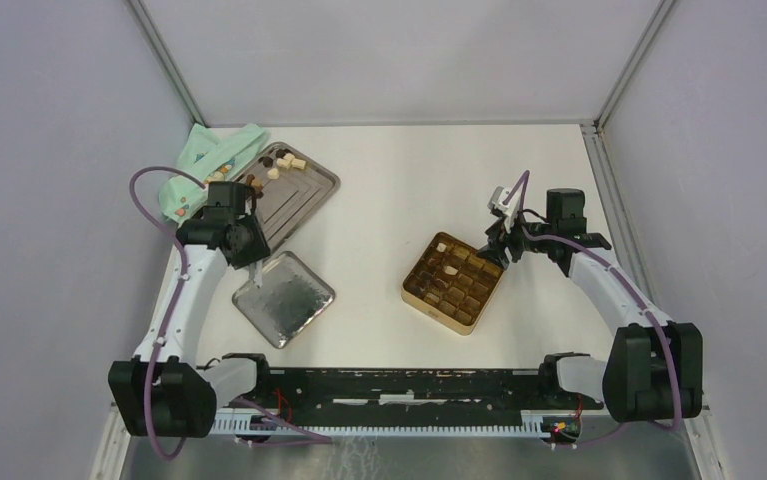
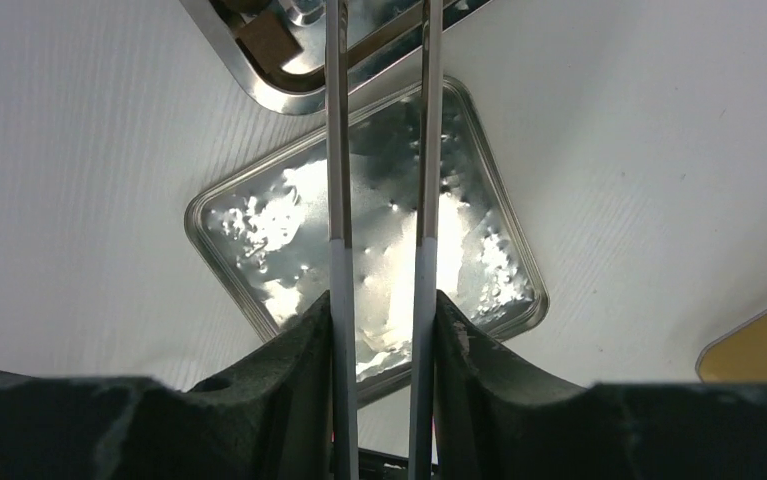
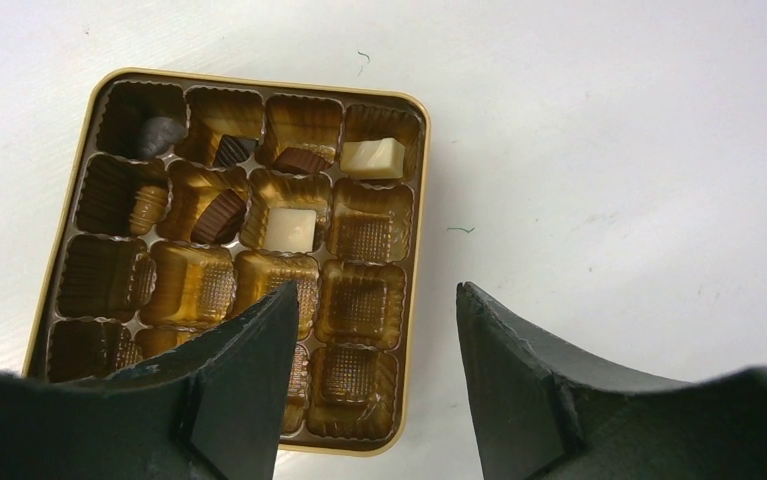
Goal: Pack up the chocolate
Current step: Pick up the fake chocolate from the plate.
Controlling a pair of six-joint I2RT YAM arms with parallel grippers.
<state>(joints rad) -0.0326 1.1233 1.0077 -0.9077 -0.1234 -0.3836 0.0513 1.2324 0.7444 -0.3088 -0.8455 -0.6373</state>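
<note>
Holding a pair of tweezers (image 2: 337,150), the left end effector (image 2: 384,318) has its black fingers pressed on the handles. We note the two blades apart, with nothing between them.

Directly below it: one square tray (image 2: 249,250), shiny, flat on the surface (image 1: 389,180).

Ahead of the blades: one long tray (image 2: 279,103), carrying loose chocolate (image 1: 284,165), brown and cream pieces, toward its far end.

Beyond that tray: one mint-green bag (image 1: 209,160).

Right end effector (image 3: 374,300): fingers spread wide, gripping nothing.

Below and ahead of it, toward its left finger: one gold tin (image 3: 259,82) with moulded cells. We count seven pieces in the two rows of cells farthest from the fingers: two cream-white, the rest brown or dark. We see the nearer rows only in part, behind the left finger.
</note>
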